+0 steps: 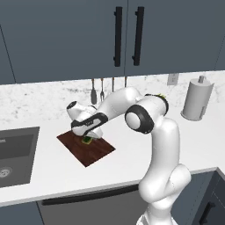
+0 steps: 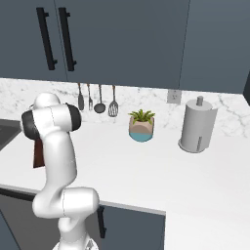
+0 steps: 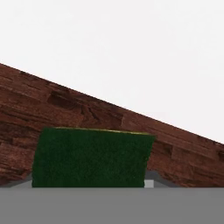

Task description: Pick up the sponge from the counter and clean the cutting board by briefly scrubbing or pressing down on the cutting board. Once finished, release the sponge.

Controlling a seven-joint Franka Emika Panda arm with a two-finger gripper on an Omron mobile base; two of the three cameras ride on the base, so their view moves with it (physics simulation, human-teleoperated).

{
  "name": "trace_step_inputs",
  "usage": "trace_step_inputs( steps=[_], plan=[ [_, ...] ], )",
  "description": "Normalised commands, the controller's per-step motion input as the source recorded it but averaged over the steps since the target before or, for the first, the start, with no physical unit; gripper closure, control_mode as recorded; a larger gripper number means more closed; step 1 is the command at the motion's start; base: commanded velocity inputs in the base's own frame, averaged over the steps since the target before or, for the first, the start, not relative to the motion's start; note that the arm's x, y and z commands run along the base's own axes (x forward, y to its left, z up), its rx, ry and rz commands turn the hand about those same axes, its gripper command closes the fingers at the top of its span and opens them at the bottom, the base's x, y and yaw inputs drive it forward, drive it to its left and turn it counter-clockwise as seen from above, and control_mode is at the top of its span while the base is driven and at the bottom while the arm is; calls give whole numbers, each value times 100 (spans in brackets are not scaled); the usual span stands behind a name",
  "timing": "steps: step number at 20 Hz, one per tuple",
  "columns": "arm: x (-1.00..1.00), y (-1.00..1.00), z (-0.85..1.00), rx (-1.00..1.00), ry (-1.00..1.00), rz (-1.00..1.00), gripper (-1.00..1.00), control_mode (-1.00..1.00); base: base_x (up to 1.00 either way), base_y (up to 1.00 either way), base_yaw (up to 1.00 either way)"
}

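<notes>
On the white counter (image 1: 52,167), gripper (image 1: 88,139) pinches sponge (image 3: 89,157) against cutting board (image 1: 94,151).

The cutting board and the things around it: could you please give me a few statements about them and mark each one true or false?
1. The sponge is over the cutting board, under the gripper. True.
2. The cutting board lies in the sink. False: it lies on the counter, to the right of the sink.
3. The paper towel roll stands upright near the wall. True.
4. The potted plant stands on the cutting board. False: it stands on the counter, between the hanging utensils and the paper towel roll.
5. The sponge's green side faces the hand camera. True.
</notes>
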Motion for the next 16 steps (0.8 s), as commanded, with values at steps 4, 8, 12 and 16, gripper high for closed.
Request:
trace_step_inputs(
  steps=[4, 8, 12, 16],
  plan=[
    [-57, -4, -11, -6, -10, 23, 100, -100, 0, 0, 0],
    [-36, -5, -4, 0, -39, 10, 100, -100, 0, 0, 0],
    [-43, -11, -1, 6, -23, 5, 100, -100, 0, 0, 0],
    [-32, -18, -9, 6, 1, 4, 100, -100, 0, 0, 0]
  ],
)
